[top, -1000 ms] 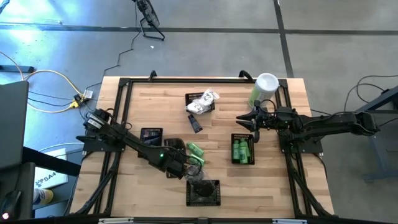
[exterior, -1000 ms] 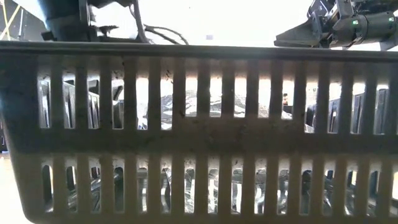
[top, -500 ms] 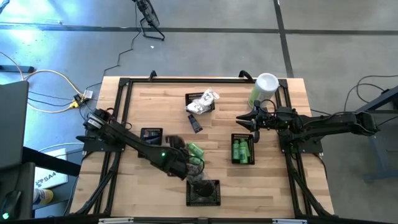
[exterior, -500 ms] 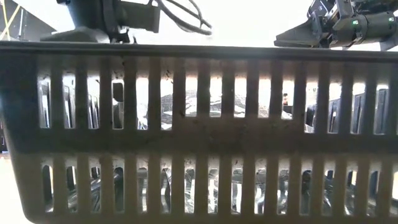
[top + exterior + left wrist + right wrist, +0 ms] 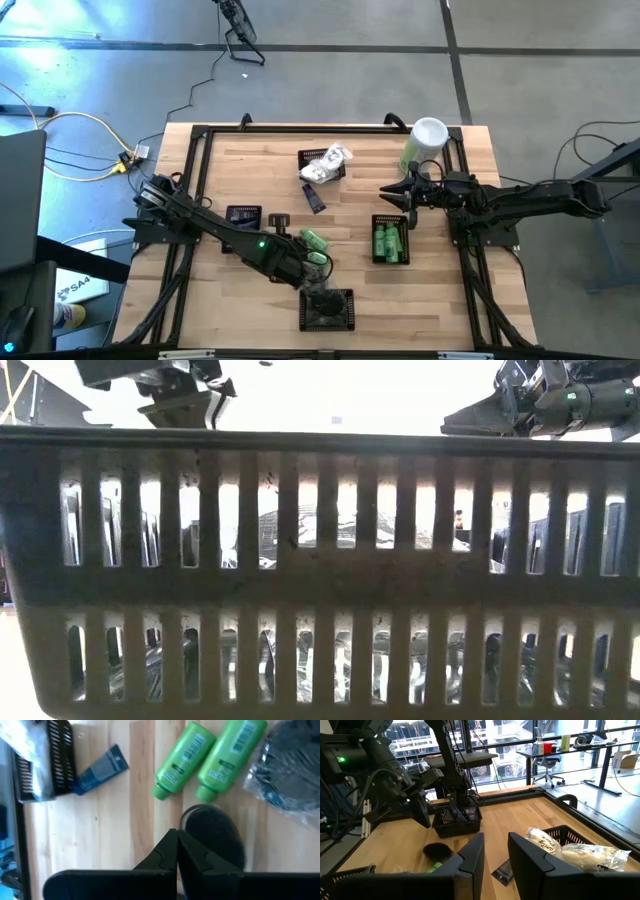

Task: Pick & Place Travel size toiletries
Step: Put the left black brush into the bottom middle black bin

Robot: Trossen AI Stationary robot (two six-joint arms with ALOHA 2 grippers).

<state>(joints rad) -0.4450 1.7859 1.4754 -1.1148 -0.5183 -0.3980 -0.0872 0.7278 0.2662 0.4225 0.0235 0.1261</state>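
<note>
My left gripper (image 5: 177, 832) is shut and empty, pointing down over the table's middle; in the low view (image 5: 185, 415) its tips stand above the front basket's rim. A dark round piece (image 5: 212, 832) lies on the wood just beyond its fingertips; it also shows in the right wrist view (image 5: 437, 851). Two bright green bottles (image 5: 182, 757) (image 5: 315, 240) lie side by side past it. A blue-black tube (image 5: 100, 767) lies near the far basket. A clear bag of dark pieces (image 5: 292, 775) lies beside the bottles. My right gripper (image 5: 496, 857) is open and empty, above the basket of green bottles (image 5: 390, 240).
Black mesh baskets stand around: one with white packets (image 5: 322, 165) at the far middle, one with black tubes (image 5: 243, 217) at the left, one (image 5: 327, 308) at the front edge, filling the low view. The pale-green canister (image 5: 425, 140) stands at the far right.
My left gripper has risen: in the low view its body stood behind the front basket's rim, and now its fingertips show above it. In the high view a dark part of the arm's wrist now shows a little nearer the far edge.
</note>
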